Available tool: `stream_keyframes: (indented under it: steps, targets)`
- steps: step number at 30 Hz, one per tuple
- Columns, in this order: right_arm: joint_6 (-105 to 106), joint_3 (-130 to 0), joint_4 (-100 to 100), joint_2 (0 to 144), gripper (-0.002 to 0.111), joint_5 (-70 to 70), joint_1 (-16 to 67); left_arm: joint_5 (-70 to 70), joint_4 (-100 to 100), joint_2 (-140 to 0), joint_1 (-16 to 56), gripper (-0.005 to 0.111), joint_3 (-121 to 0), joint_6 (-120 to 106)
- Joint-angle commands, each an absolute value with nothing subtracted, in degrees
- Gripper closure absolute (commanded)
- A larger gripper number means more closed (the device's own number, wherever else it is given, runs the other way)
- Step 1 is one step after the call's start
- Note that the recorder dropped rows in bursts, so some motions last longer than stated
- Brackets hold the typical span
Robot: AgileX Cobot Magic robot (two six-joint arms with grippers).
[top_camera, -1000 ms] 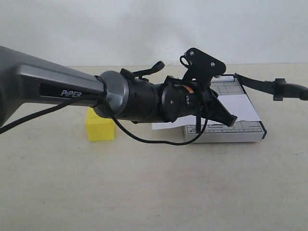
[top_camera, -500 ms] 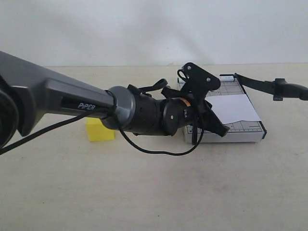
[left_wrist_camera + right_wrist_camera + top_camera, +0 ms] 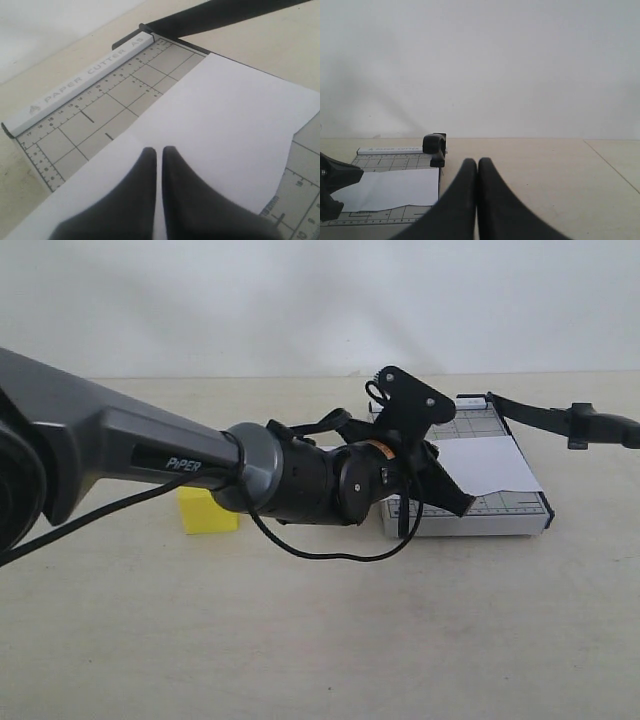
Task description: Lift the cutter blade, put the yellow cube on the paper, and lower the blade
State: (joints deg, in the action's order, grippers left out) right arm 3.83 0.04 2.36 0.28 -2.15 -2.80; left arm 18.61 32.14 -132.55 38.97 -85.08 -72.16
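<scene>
**Blade up, cube not yet fetched: the left hand point(image 3: 157, 150) hangs shut and empty just above the paper point(image 3: 225, 125).**

The cutter blade point(image 3: 545, 417) stands lifted off the grey trimmer base point(image 3: 500, 512), its handle out to the right, so the first step looks done. The yellow cube point(image 3: 205, 515) sits on the table point(image 3: 320, 640) to the left, well apart from the paper and partly hidden by the left arm. The right hand point(image 3: 477, 161), also closed on nothing, hangs apart from the trimmer. Next, a hand probably has to open, reach the cube and grip it.
</scene>
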Motion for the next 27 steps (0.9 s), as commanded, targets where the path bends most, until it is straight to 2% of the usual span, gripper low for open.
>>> stream_keyframes:
  steps: [1, 13, 27]
  targets:
    - [3.7, 0.0, 2.4, 0.0, 0.108, -1.7, -2.8, 19.8, 32.0, -133.4, 39.0, 0.102, -85.6, -72.0]
    - [3.7, 0.0, 2.4, 0.0, 0.108, -1.7, -2.8, 16.6, 32.0, -136.4, 39.0, 0.102, -91.2, -71.8]
    - [3.7, 0.0, 2.4, 0.0, 0.108, -1.7, -2.8, 15.9, 32.0, -137.1, 39.0, 0.102, -91.3, -71.8]
